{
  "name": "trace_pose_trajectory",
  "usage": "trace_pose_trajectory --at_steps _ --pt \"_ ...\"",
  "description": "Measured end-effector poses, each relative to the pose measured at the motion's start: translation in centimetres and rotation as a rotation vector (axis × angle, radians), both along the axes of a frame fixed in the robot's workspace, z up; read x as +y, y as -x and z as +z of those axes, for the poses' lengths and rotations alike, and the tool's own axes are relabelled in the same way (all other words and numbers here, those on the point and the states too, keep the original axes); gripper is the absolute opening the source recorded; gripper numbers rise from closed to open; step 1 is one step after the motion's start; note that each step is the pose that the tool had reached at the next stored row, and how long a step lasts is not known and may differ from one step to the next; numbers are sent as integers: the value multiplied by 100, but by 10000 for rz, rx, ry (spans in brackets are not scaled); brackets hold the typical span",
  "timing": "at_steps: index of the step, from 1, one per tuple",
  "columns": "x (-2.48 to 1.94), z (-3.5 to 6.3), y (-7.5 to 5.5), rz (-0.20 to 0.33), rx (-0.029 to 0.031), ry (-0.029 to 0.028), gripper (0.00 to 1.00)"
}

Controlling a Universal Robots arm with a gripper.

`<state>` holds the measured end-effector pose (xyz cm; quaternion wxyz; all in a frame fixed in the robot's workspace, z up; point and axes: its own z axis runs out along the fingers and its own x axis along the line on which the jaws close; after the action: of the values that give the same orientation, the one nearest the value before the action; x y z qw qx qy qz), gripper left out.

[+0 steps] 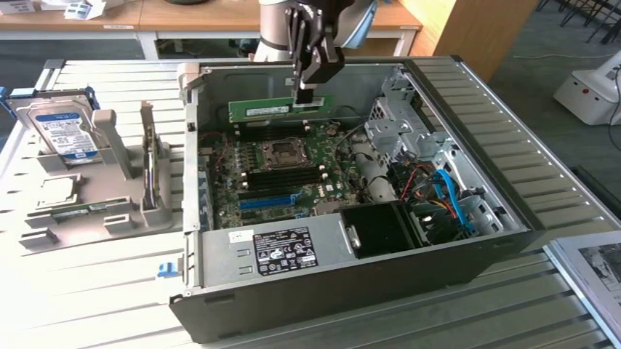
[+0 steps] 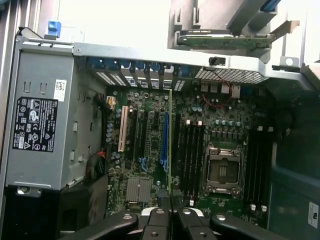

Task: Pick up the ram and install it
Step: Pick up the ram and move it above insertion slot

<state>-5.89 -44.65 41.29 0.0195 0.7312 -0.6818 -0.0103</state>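
Observation:
The ram [image 1: 279, 109] is a long green stick with a white label. It hangs level over the far part of the open computer case [image 1: 505, 218]. My gripper [image 1: 310, 93] is shut on its end toward the exterior view's right. In the wrist view the ram [image 2: 170, 145] shows edge-on as a thin line running away from my gripper [image 2: 170, 201], above the motherboard [image 2: 145, 150]. The black memory slots [image 2: 192, 155] lie just beside that line, next to the processor socket [image 2: 221, 170]. In the exterior view the slots [image 1: 281, 174] sit below the socket [image 1: 284, 151].
A grey holder [image 1: 107, 211] at the exterior view's left carries a silver hard drive [image 1: 60, 131] and a square processor chip [image 1: 58, 190]. Inside the case are the power supply [image 1: 281, 247], a black fan shroud [image 1: 383, 229], a metal drive cage [image 1: 398, 123] and blue cables [image 1: 451, 196].

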Motion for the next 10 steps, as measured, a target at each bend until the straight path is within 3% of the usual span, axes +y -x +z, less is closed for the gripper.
trace_pose_trajectory --at_steps 7,10 --pt "0 -2 -56 -4 0 -1 12" --pt "1 -9 -56 -278 1 1 12"
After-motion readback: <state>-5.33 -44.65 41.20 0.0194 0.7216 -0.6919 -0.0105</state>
